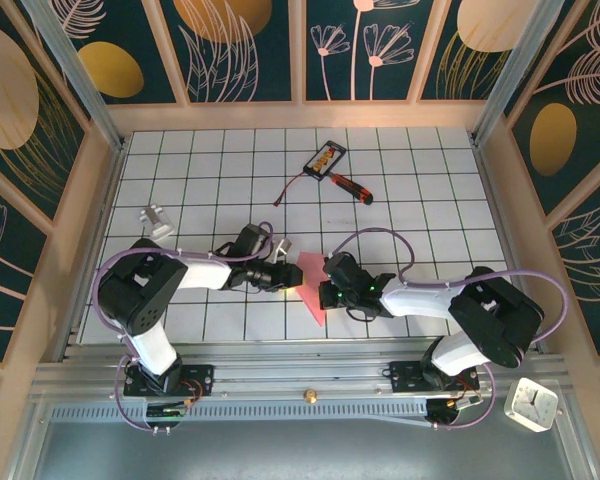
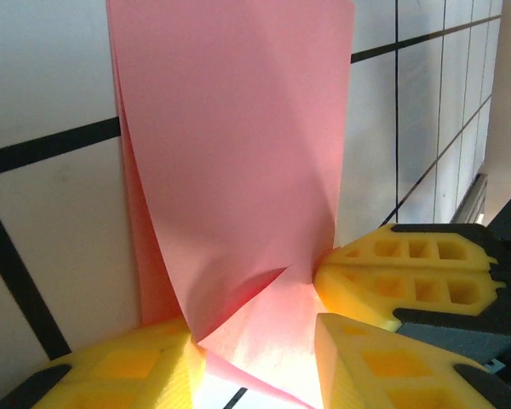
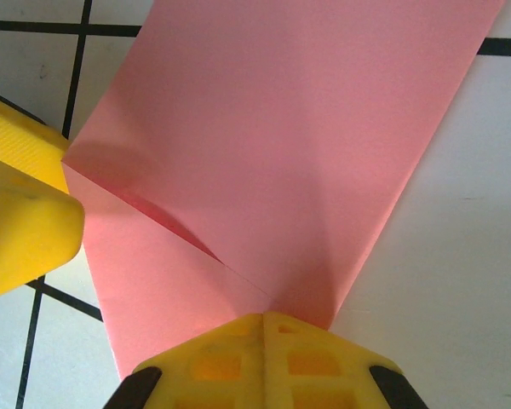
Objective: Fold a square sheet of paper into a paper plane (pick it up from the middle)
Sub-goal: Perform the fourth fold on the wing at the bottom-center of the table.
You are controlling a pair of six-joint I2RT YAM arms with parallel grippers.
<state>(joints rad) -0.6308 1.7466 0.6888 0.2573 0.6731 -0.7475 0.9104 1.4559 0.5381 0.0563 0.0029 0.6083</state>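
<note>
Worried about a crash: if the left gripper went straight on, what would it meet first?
The pink paper, lying between the left gripper's fingers; the right gripper sits close beside that line, so contact looks possible.

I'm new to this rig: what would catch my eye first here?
The pink paper, partly folded, lies at the near middle of the table. The right fingers pinch one end of it; the left fingers straddle a raised fold. A red-handled screwdriver lies farther back, beside a small card.
</note>
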